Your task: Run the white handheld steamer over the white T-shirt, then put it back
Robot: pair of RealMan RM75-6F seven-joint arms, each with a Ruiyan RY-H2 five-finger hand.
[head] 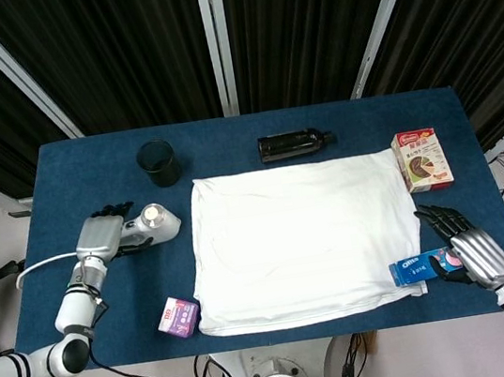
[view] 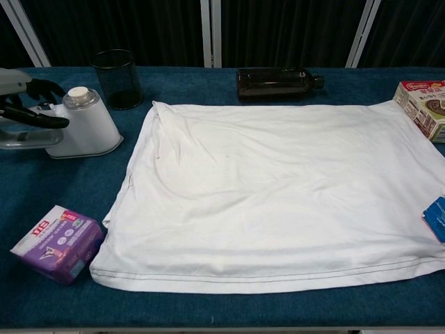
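The white handheld steamer [head: 155, 224] [view: 85, 129] stands upright on the blue table, just left of the white T-shirt [head: 303, 241] [view: 278, 198], which lies spread flat. My left hand [head: 100, 236] [view: 21, 104] is right beside the steamer's handle on its left. Its dark fingers [view: 40, 120] are spread apart and no longer wrap the handle. At the table's front right edge my right hand [head: 462, 250] hovers with its fingers apart, above a blue Oreo packet [head: 420, 268] without gripping it. The chest view does not show the right hand.
A black cup [head: 158, 162] [view: 116, 78] stands behind the steamer. A dark bottle [head: 295, 144] [view: 278, 82] lies beyond the shirt. A red snack box [head: 421, 159] [view: 421, 106] sits at the right, a purple packet [head: 178, 316] [view: 57, 242] at the front left. A white cord [head: 43, 263] trails left.
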